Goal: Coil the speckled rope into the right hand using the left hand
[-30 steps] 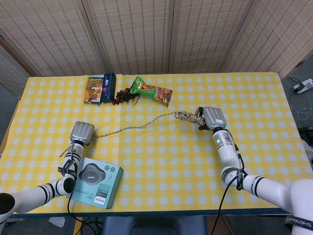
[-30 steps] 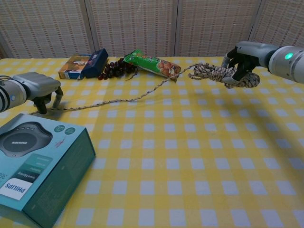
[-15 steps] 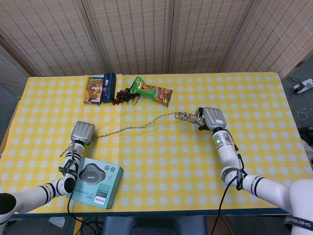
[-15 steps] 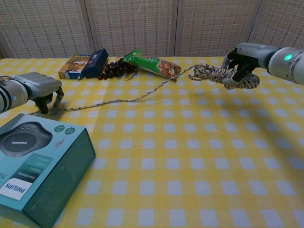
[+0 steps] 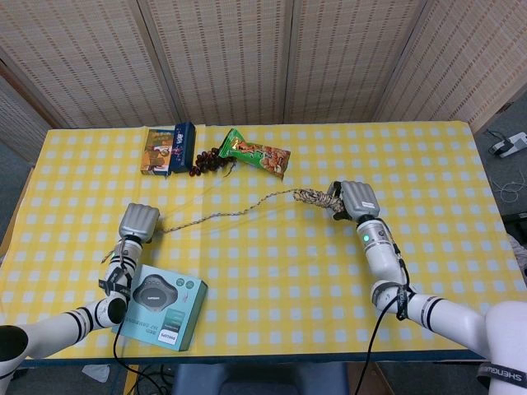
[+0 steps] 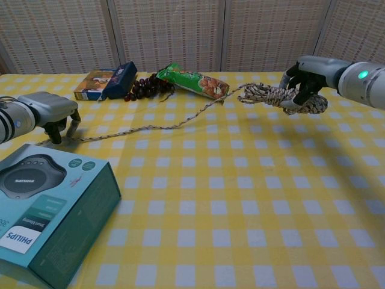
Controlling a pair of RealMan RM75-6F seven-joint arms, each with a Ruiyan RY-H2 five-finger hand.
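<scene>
Little differs from a moment ago. The right hand (image 6: pixel 308 81) still grips the coiled end of the speckled rope (image 6: pixel 274 95) above the table (image 5: pixel 272 271), toward its right edge, shifted very slightly. The rope's free length stretches across to the left hand (image 6: pixel 51 111), whose fingers stay curled down on it near the left edge.

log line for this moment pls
step: coiling | right hand: holds coiled part of speckled rope | left hand: grips its free end, low by table
</scene>
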